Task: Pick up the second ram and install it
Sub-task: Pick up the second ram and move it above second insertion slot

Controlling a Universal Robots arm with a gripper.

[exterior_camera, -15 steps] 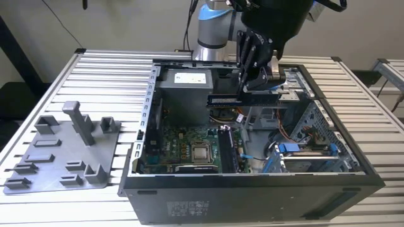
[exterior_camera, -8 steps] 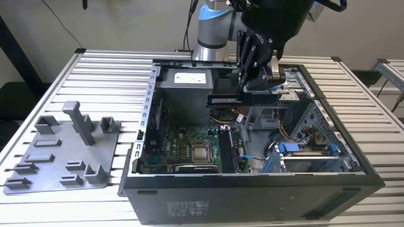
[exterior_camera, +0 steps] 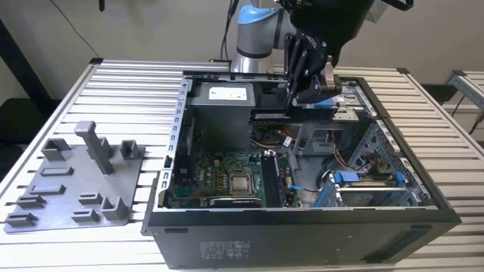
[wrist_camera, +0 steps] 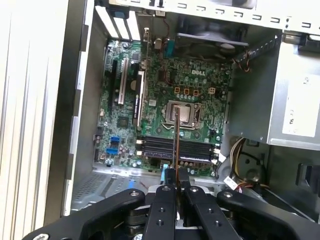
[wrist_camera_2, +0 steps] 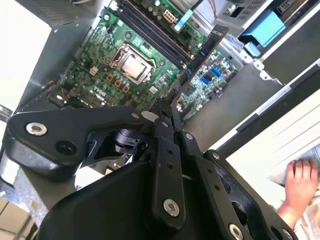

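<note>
My gripper (exterior_camera: 304, 101) hangs over the back half of the open computer case (exterior_camera: 175, 141), shut on the second ram (exterior_camera: 291, 115). The ram is a long dark stick, held level above the motherboard. In the second wrist view the black fingers (wrist_camera_2: 161, 116) pinch the middle of the ram (wrist_camera_2: 200, 60), which reaches out over the green motherboard (wrist_camera_2: 100, 75). The first wrist view shows the ram (wrist_camera: 176, 132) edge-on, rising from my gripper (wrist_camera: 176, 176) across the black memory slots (wrist_camera: 155, 146) and the silver processor (wrist_camera: 182, 113).
A grey plastic fixture tray (exterior_camera: 56, 195) with upright posts lies on the slatted table at the exterior view's left. Inside the case are the power supply (exterior_camera: 223, 107), drive bays with blue clips (exterior_camera: 346, 177) and cables. A person's hand (wrist_camera_2: 300, 185) rests outside the case.
</note>
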